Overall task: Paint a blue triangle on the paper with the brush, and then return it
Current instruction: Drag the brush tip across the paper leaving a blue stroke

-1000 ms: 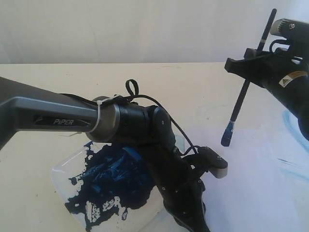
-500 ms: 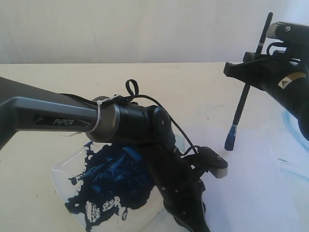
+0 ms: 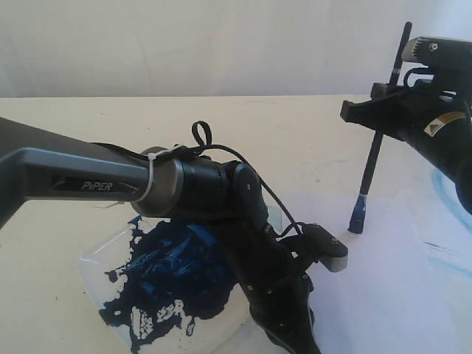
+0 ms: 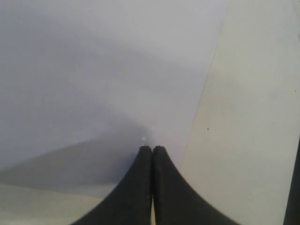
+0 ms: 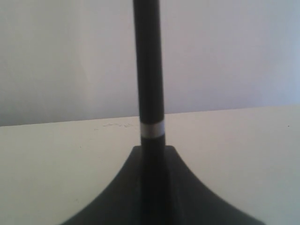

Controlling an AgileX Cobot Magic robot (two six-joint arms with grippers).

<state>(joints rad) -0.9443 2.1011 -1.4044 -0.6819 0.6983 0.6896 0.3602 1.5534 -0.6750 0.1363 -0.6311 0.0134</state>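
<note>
The brush (image 3: 375, 158), clamped in the right gripper (image 3: 380, 110), has come lower and more upright within 1 second, and its blue tip is now just over the left part of the paper (image 3: 398, 295). Painting seems about to start. The left gripper (image 4: 152, 151) is closed and empty, its tips down on the paper.

Only one readable mark: "PiPER", pale lettering on the grey link of the left arm (image 3: 81, 177), which sits over the left edge of the desk (image 3: 310, 140). The word is just short of a white cable tie (image 3: 150, 177). The right arm (image 3: 450, 151) carries a yellow-and-black sticker (image 3: 440, 123) with a warning-triangle sign, small print too blurred to read. Wrist views: nothing legible.
</note>
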